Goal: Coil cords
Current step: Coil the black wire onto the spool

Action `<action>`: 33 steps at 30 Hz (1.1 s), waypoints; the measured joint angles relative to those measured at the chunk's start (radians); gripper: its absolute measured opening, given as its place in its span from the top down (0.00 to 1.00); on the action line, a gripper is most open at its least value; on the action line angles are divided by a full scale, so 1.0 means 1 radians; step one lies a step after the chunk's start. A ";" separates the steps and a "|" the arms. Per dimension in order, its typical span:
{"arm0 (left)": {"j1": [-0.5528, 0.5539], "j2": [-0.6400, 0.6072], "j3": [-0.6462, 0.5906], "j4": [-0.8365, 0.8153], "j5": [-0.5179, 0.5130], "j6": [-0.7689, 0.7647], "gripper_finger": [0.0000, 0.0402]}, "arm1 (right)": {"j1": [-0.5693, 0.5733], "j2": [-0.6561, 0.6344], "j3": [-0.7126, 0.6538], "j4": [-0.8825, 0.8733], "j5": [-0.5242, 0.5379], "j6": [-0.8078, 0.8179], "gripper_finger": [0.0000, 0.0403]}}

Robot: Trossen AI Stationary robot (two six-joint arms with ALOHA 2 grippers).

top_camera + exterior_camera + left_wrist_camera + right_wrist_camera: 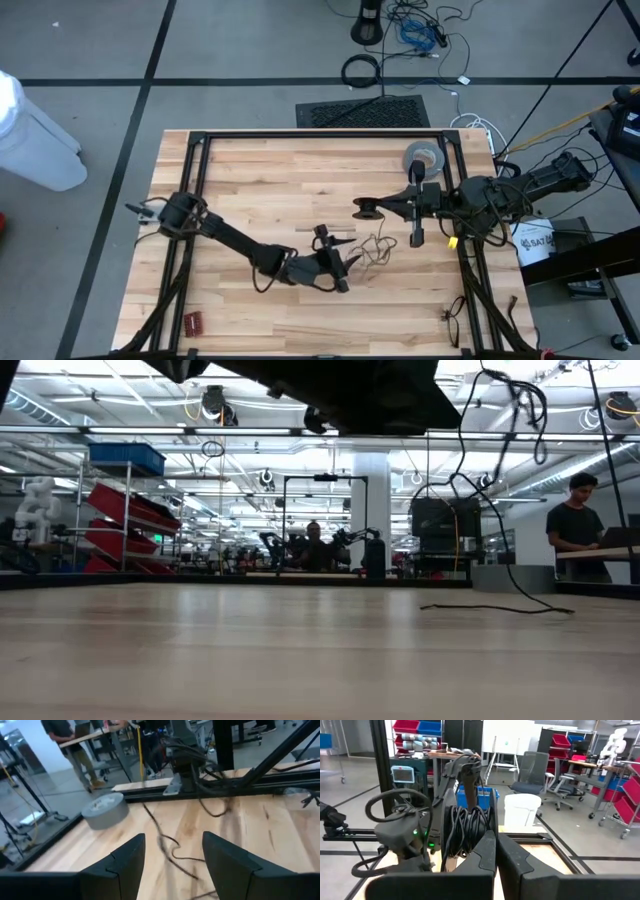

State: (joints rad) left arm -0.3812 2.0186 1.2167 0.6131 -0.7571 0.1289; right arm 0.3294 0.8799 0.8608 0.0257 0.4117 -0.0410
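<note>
Cord (375, 248), thin and black, hangs in loose bends from the right pincer, its lower end on the bare wood near the middle of the counter (250, 170), somewhat toward the right edge. In the left wrist view the same cord (167, 845) runs across the planks and passes between that arm's two fingers, touching neither as far as can be seen.

Left pincer (349, 262) is held well above the counter just beside the cord's left end, pointing toward the right edge. Its fingers (125, 862) stand partly open with a moderate gap between them, and nothing is gripped.

Right pincer (368, 209) reaches in from the right edge toward the middle, nearer the far edge than the cord's lower end. Its fingers (485, 855) are pressed together. A small dark bundle shows at its tip from above; it is held.

A grey tape roll (424, 157) lies flat near the far right corner, well apart from the cord. A small red item (192, 322) rests near the near left corner.
</note>
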 joint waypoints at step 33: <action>0.143 -0.003 0.000 -0.049 0.365 -0.246 0.49 | 0.000 0.000 0.000 0.009 -0.026 0.003 1.00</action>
State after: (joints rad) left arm -0.2377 2.0159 1.2167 0.5644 -0.3921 -0.1166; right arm 0.3294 0.8795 0.8608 0.0344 0.3859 -0.0383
